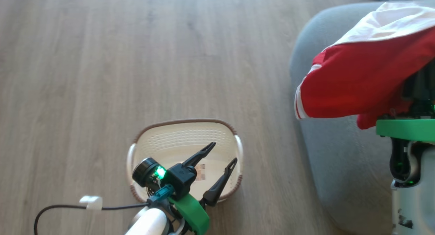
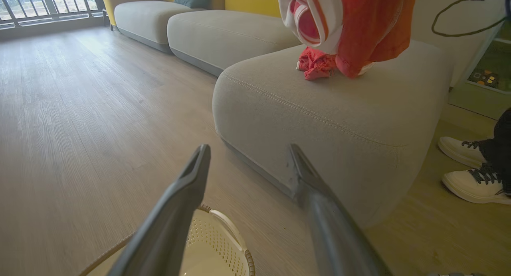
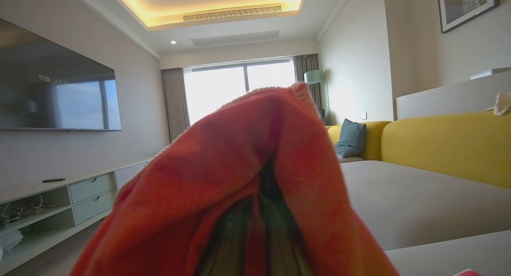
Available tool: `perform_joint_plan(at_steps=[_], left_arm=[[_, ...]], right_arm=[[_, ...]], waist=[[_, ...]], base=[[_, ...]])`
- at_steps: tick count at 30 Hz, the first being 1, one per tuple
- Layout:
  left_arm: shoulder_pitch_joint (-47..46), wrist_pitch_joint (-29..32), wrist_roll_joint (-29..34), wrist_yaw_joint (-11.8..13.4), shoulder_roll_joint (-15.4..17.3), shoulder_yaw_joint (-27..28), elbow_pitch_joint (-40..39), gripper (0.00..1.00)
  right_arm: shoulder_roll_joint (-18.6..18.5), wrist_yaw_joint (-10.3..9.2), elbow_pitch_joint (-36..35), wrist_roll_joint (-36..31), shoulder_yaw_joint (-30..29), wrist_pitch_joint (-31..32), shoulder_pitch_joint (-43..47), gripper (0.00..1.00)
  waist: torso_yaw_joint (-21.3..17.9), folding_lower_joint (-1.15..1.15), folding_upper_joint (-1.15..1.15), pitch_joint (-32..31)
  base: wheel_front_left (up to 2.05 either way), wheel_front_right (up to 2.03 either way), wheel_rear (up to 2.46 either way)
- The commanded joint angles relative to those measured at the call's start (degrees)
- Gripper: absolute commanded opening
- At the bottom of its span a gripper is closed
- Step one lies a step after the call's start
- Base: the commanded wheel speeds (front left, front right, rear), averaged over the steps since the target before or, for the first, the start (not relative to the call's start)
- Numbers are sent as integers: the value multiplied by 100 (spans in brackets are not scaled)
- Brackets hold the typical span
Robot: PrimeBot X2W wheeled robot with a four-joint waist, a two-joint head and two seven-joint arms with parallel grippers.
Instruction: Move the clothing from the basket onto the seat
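Right end effector (image 3: 264,180), clothing (image 3: 215,160) between fingers (image 3: 238,234)

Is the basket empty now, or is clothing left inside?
Empty, as far as visible: the basket shows bare perforated floor and its label; the left gripper covers part. The red clothing hangs over the seat.

Red jersey (image 1: 360,82), white trim and pale lining showing, is hanging bunched in the air over the grey sofa (image 1: 340,160), its lowest folds reaching the cushion top or stopping just short of it. Second red garment (image 2: 317,64) is lying crumpled small on that cushion, right beside those folds. Sofa is showing rounded corners and a light stitching line. Cream perforated basket (image 1: 185,136), with brown woven-look rim and white side handles, is sitting upright and empty on the wood floor (image 1: 85,75) near the sofa, label sticker (image 1: 200,172) showing on its bottom.
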Motion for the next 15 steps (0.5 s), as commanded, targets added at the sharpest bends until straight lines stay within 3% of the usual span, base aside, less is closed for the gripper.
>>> perform_joint_plan(at_steps=[1, 15], left_arm=[[-172, -30, 48, -6, 19, 139, -214, 100], [-162, -30, 170, -6, 29, -62, -693, 100]], right_arm=[[14, -1, -255, 23, 79, -36, -120, 0], [14, -1, -498, 117, -326, -36, 68, 0]], waist=[[-237, 0, 0, 99], [-1358, 0, 0, 198]], base=[[0, 0, 0], [0, 0, 0]])
